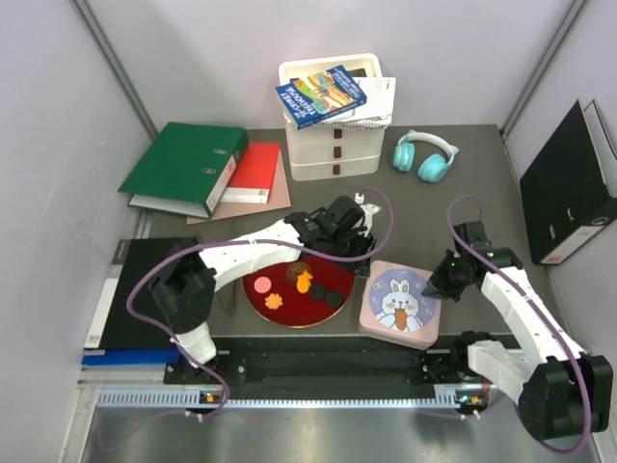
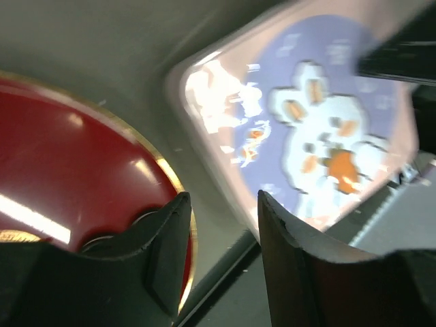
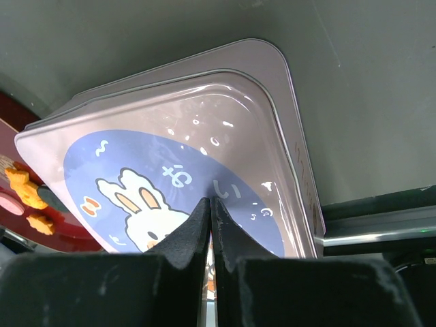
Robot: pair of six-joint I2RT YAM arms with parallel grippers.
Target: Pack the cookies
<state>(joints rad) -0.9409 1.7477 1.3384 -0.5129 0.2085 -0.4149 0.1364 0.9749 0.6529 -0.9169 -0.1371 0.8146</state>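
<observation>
Left gripper (image 2: 221, 204) gapes at rim of plate (image 1: 299, 312) holding cookies (image 1: 307, 281) near front edge; right gripper (image 3: 210, 204) pressed together over rabbit tin (image 1: 400, 307)

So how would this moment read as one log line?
task: pack cookies | cookies: on plate | tin: lid on | left arm: jaws open, by plate rim | right arm: jaws shut, by tin

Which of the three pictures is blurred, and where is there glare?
Left wrist view: motion blur smears the rabbit tin, with a white glare patch on its lid, and light streaks cross the red plate. Right wrist view: sharp, with only small reflections on the tin. Top view: sharp and evenly lit.
</observation>
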